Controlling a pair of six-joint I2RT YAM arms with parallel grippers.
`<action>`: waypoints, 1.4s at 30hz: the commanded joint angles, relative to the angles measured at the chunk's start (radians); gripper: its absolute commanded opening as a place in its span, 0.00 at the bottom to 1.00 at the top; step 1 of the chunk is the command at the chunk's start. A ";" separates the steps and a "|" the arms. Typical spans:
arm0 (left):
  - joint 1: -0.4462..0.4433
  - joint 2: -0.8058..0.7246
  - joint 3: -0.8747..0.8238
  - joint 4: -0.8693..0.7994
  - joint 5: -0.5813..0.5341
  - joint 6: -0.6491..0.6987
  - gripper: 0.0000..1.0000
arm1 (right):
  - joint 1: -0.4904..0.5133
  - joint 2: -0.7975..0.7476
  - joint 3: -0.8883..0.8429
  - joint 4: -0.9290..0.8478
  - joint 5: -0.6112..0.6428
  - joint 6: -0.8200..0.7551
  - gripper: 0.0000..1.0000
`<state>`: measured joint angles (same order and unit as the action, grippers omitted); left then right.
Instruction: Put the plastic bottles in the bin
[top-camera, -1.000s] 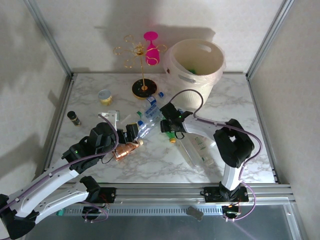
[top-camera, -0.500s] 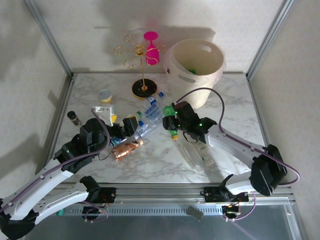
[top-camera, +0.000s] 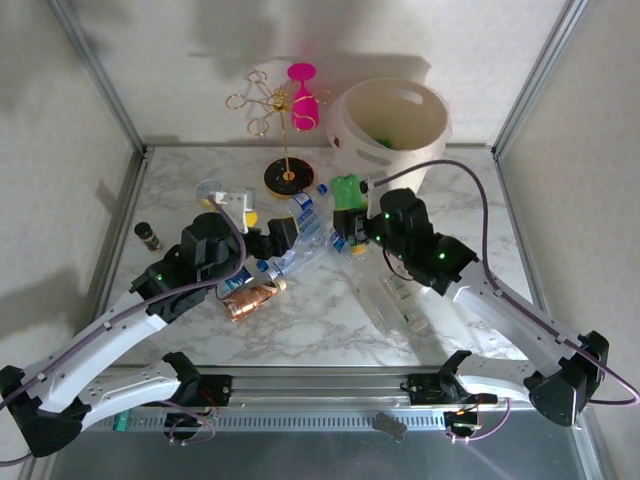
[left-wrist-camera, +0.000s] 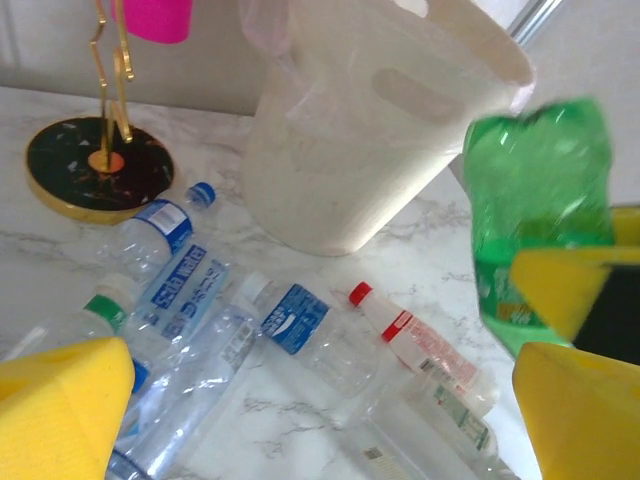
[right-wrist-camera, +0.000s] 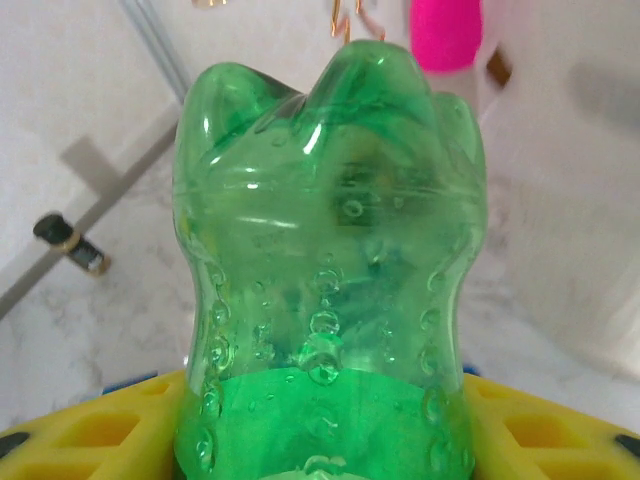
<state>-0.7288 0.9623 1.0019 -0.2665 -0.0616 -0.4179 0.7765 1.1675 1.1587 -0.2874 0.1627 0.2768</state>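
Note:
My right gripper (top-camera: 349, 229) is shut on a green plastic bottle (top-camera: 347, 193), held above the table in front of the bin (top-camera: 392, 128), a large cream bucket at the back. The right wrist view has the bottle's lobed base (right-wrist-camera: 325, 250) pointing away between the yellow pads (right-wrist-camera: 545, 430). My left gripper (top-camera: 263, 226) is open and holds nothing, hovering over clear bottles with blue labels (left-wrist-camera: 298, 322) and a red-capped one (left-wrist-camera: 415, 345). A copper-brown bottle (top-camera: 252, 299) lies near the left arm. More clear bottles (top-camera: 396, 303) lie to the right.
A gold stand on a black base (top-camera: 288, 177) carries a pink glass (top-camera: 303, 100) left of the bin. A yellow-and-white tub (top-camera: 210, 190) and a dark vial (top-camera: 147, 236) stand at the left. Metal frame posts border the marble table (top-camera: 470, 210).
The right gripper has lifted the green bottle off the table and carried it back toward the bin. The left gripper has moved up and away from me over the clear bottles.

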 joint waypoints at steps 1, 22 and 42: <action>0.026 0.070 0.055 0.006 0.051 0.003 0.96 | -0.020 0.034 0.144 -0.011 0.105 -0.076 0.55; 0.285 0.122 -0.123 0.265 0.214 -0.165 0.94 | -0.516 0.716 1.008 -0.244 -0.021 -0.005 0.53; 0.282 0.141 -0.120 0.261 0.227 -0.167 0.95 | -0.528 1.027 1.085 -0.324 -0.126 0.005 0.62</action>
<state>-0.4461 1.1030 0.8810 -0.0334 0.1646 -0.5842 0.2466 2.1731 2.2261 -0.5968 0.0513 0.2817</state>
